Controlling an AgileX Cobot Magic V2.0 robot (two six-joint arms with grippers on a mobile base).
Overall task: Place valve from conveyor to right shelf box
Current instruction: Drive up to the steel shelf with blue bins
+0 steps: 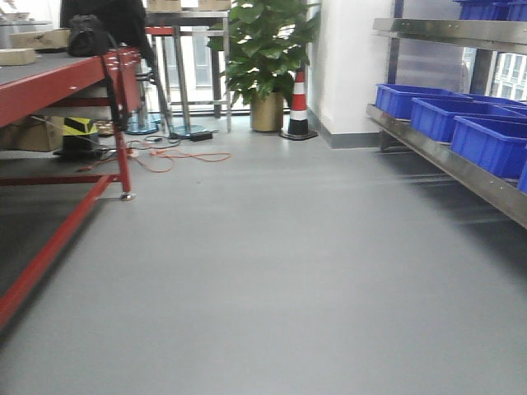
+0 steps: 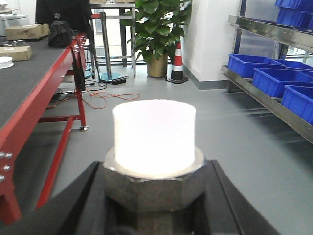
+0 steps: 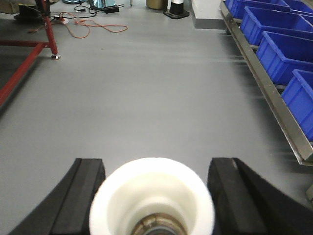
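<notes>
I'm seeing a valve (image 2: 154, 147) sitting in the left gripper (image 2: 154, 172). Its white cap is pointing fwd, and the hex metal body is pinched btwn the two black fingers, touching both. A second valve (image 3: 151, 196) is sitting in the right gripper (image 3: 155, 165), cap opening facing the cam, w/ fingers pressing on its sides as far as I can tell. Both are hanging over the grey floor (image 1: 272, 247), off the conveyor (image 2: 24, 83), which is running along the left on a red frame. Blue boxes (image 2: 274, 78) are lining the shelf (image 2: 264, 101) on the right, well apart from both valves. A plant (image 2: 156, 29) and a striped cone (image 2: 177, 61) are standing by the far wall.
</notes>
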